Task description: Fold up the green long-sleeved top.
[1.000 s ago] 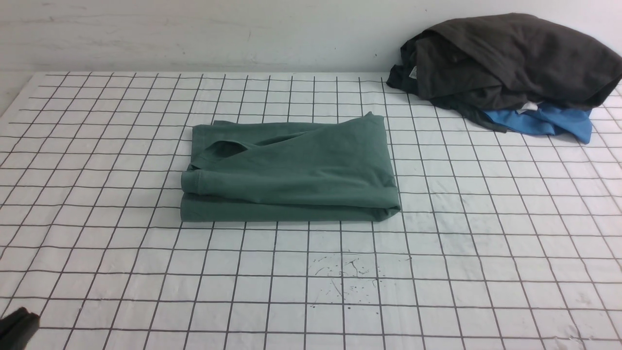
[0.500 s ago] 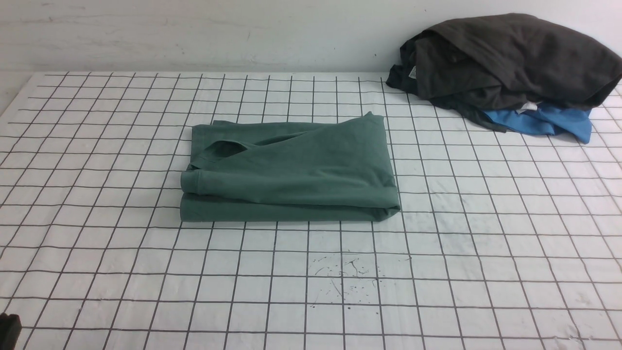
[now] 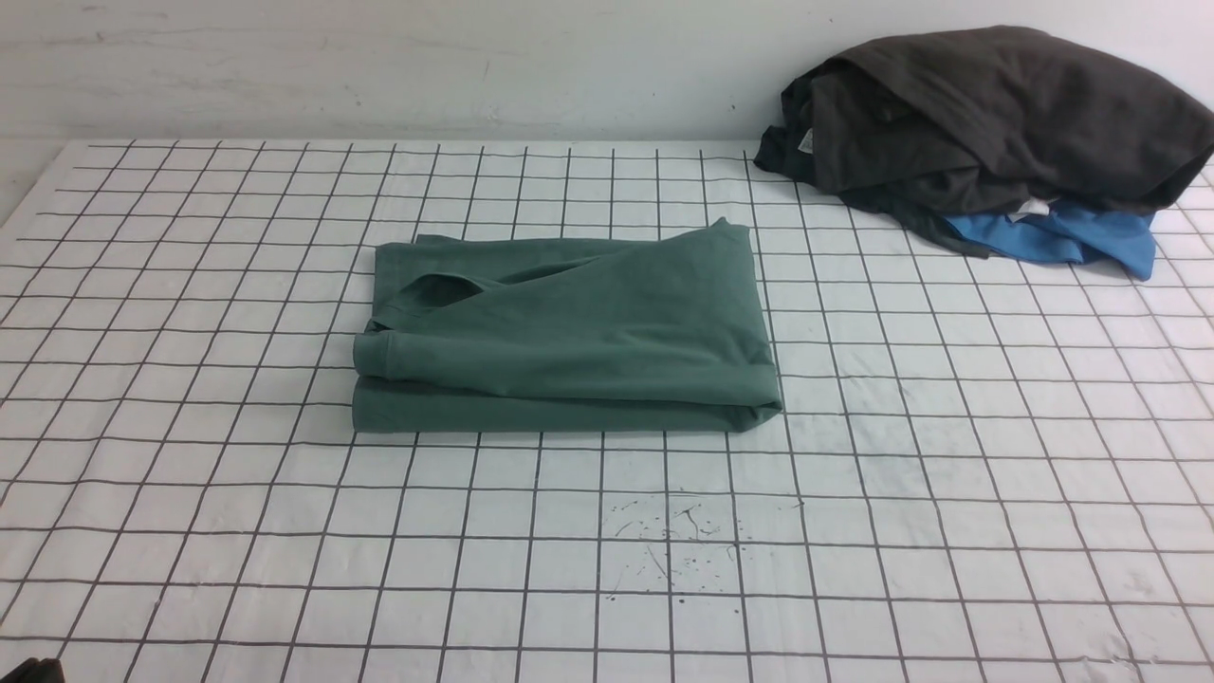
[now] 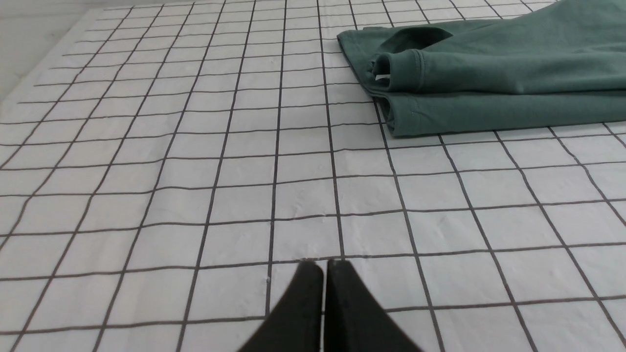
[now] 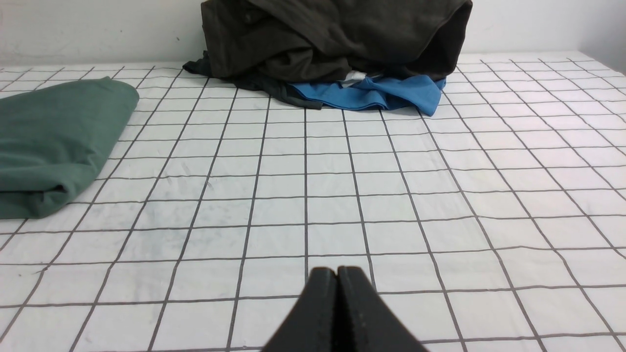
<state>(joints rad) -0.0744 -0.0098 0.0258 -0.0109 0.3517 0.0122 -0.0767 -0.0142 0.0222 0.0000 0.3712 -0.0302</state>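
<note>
Front view: green long-sleeved top (image 3: 569, 332) lying folded at centre of gridded surface (image 3: 948, 474); dark grey-brown garment (image 3: 996, 114) heaping over bright blue garment (image 3: 1062, 237) at 2 o'clock from top.

Left wrist view: left claw (image 4: 323, 266) hanging fully closed, gripping nothing, well apart from top (image 4: 489, 78).

Right wrist view: right claw (image 5: 337, 271) sitting fully closed, gripping nothing; top's edge (image 5: 54, 142) lying apart.

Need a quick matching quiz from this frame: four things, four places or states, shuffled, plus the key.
1. green long-sleeved top
2. dark grey-brown garment
3. bright blue garment
4. left gripper

A. peeking out under a heap
B. jaws shut, above bare grid cloth
C. folded, mid-table
D. piled on top at the far right, by the wall

Pairs: 1-C, 2-D, 3-A, 4-B
</note>
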